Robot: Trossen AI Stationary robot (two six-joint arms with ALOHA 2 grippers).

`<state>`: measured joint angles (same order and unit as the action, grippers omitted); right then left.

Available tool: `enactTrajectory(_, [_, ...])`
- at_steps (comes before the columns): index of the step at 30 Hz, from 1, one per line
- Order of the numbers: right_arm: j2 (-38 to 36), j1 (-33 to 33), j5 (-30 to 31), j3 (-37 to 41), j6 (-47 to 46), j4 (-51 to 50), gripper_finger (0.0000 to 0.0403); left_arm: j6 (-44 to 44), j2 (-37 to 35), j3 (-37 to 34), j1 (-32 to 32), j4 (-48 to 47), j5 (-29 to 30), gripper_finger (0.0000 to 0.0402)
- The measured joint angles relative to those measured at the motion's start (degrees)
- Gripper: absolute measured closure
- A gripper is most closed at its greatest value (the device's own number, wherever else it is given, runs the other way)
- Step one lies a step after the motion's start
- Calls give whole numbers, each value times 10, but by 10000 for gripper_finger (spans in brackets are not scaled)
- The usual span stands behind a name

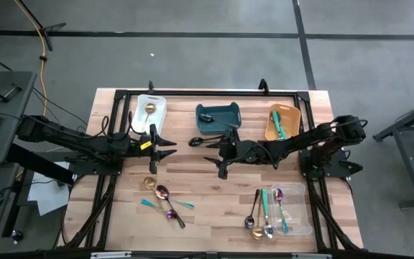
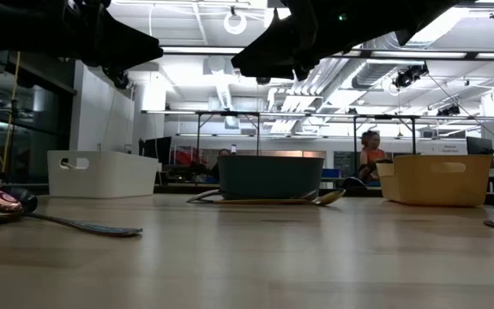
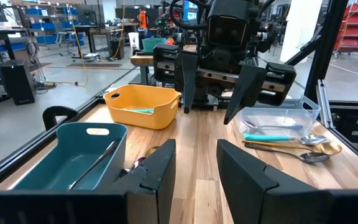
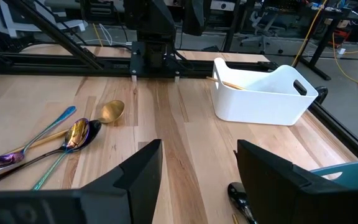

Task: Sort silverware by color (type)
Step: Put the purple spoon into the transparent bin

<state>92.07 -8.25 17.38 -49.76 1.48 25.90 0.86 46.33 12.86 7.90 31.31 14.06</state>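
Both grippers hover open above the table's middle and face each other: my left gripper [image 1: 169,147] [image 3: 194,163], my right gripper [image 1: 218,152] [image 4: 197,168]. Neither holds anything. Loose silverware [image 1: 165,200] lies near the table's near-left: a gold spoon [image 4: 112,111], purple spoons [image 4: 76,132] and teal-handled pieces. A black spoon [image 1: 196,142] lies flat by the teal bin [image 1: 218,117], under my right gripper [image 4: 238,196]. More spoons [image 1: 259,219] lie beside the clear bin [image 1: 300,216], which holds a single spoon.
A white bin [image 1: 151,111] with a gold piece, the teal bin with a black spoon and an orange bin [image 1: 282,122] with teal pieces line the far edge. Bare wood lies between the grippers and the near edge. A person [image 2: 371,154] stands in the room behind.
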Motion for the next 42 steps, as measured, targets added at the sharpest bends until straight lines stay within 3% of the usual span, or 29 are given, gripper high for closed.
enactTrajectory(18, [0,0,0,0,0,0,201,15,0,0,0,-3,-5,291])
enactTrajectory(21, [0,0,0,0,0,0,201,72,2,0,0,-25,-92,291])
enactTrajectory(23, [0,0,0,0,0,0,201,79,8,0,1,-32,-172,291])
enactTrajectory(25, [0,0,0,0,0,-1,201,80,13,1,9,-31,-212,291])
enactTrajectory(31, [0,0,0,0,0,-14,201,90,55,64,69,-125,-208,291])
enactTrajectory(37, [0,0,0,0,0,-13,201,95,155,184,144,-314,-132,291])
enactTrajectory(42, [0,0,0,0,-1,-13,201,99,252,249,173,-399,-84,291])
